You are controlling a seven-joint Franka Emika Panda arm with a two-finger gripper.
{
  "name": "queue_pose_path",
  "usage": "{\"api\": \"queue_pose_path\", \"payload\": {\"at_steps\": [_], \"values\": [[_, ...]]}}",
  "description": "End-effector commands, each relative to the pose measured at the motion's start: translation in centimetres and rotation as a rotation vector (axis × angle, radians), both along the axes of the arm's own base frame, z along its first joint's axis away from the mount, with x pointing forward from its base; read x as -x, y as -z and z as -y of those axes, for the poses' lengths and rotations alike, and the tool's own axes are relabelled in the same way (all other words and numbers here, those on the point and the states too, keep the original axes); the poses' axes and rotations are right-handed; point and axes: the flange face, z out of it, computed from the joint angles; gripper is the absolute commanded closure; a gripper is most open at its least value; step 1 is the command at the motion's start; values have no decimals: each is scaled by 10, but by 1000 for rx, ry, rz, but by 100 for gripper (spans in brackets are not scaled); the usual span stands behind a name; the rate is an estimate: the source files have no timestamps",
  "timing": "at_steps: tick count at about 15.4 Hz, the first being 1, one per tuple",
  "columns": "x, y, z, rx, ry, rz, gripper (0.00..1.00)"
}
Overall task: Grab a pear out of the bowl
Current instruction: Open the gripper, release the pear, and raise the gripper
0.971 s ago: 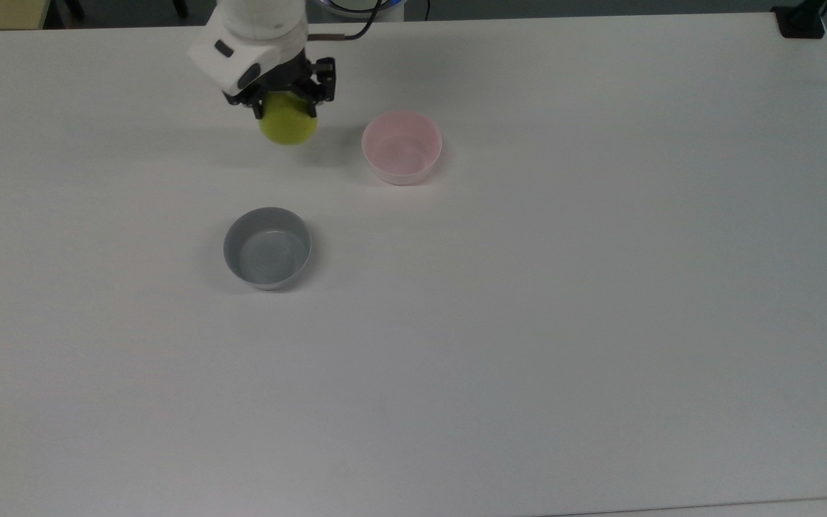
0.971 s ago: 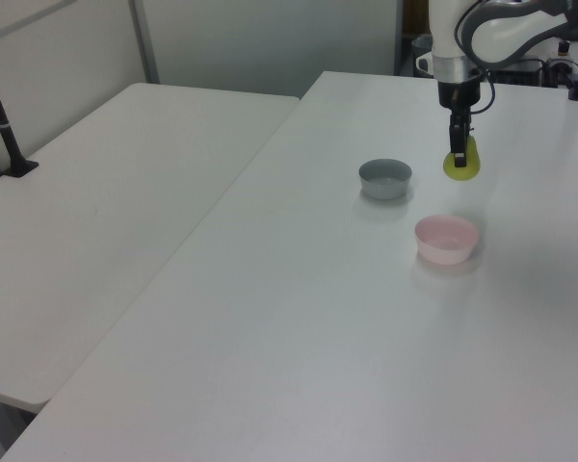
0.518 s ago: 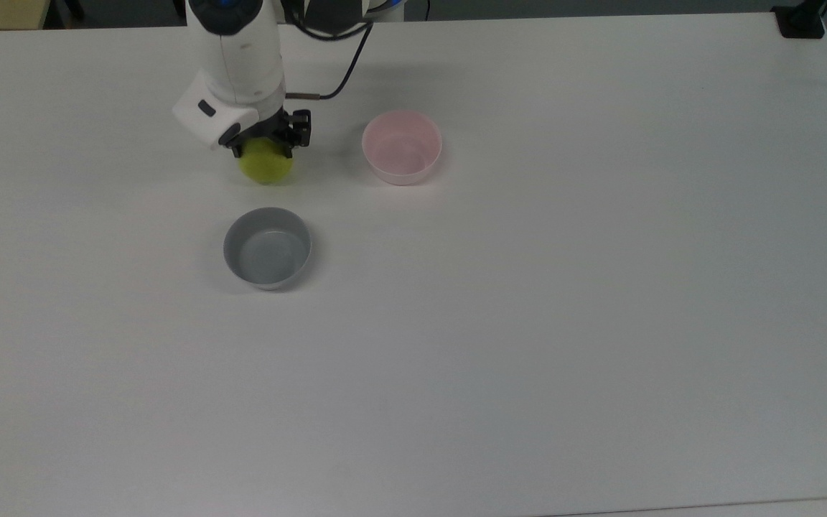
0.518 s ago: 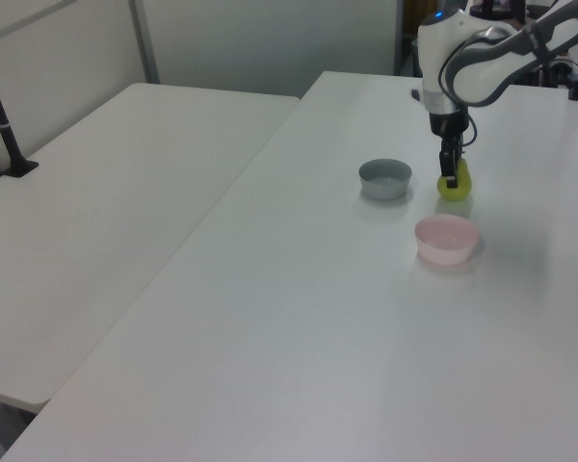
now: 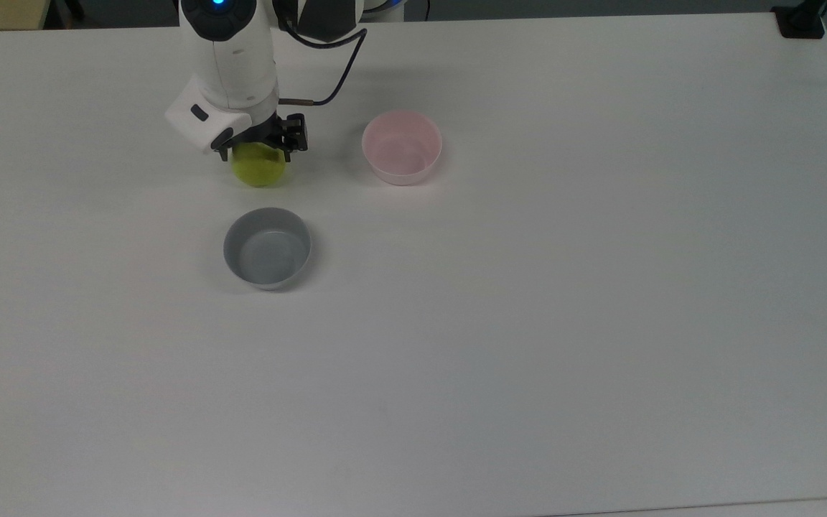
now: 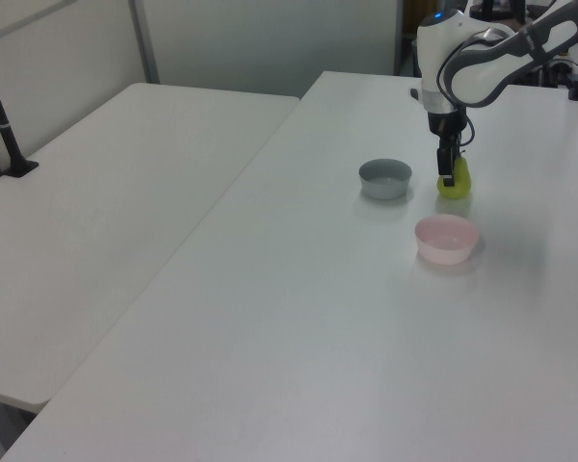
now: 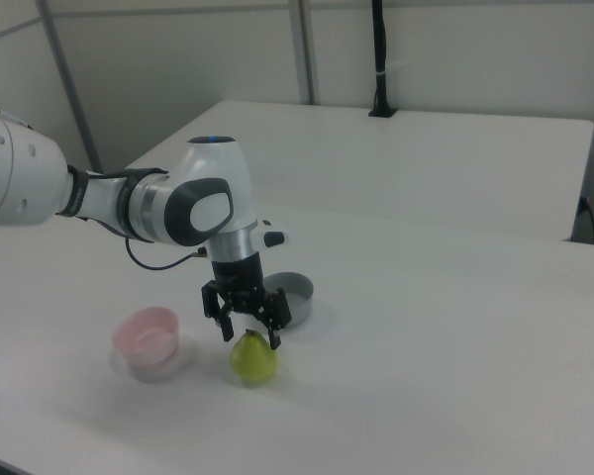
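Pear position: the yellow-green pear (image 5: 259, 169) stands on the white table (image 5: 528, 323), outside both bowls, with its narrow end up in the right view.
Table: a broad white top carrying the arm, two bowls and the pear.
Arm: the white Panda arm (image 5: 230, 64) reaches in from the top view's upper edge and points straight down over the pear.
Gripper: the black gripper (image 5: 259, 147) sits directly over the pear's upper part, low to the table; it is open and stands loose around the fruit.
Pink bowl: the pale pink bowl (image 5: 399, 174) is empty, near the pear on the top view's right, clearly apart from it.
Grey bowl: the grey bowl (image 5: 263, 281) is empty too, below the pear in the top view, with bare table between them.
Pear look: glossy, rounded at the base, its top hidden by the gripper in the top view.
Cable: a dark cable (image 5: 342, 68) loops from the arm's wrist towards the table's far edge.
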Motion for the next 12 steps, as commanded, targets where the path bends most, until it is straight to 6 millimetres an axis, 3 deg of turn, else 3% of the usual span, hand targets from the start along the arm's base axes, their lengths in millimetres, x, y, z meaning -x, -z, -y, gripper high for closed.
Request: {"api": "queue_pose_path", "payload": {"at_steps": [1,3,7,12], "values": [[-3,-34,-11,16,18,72,0],[-10,-54,-16,22,52,79,0],[-34,-143,-63,29,75,115,0],[-30,-218,-91,-73,90,147,0]]}}
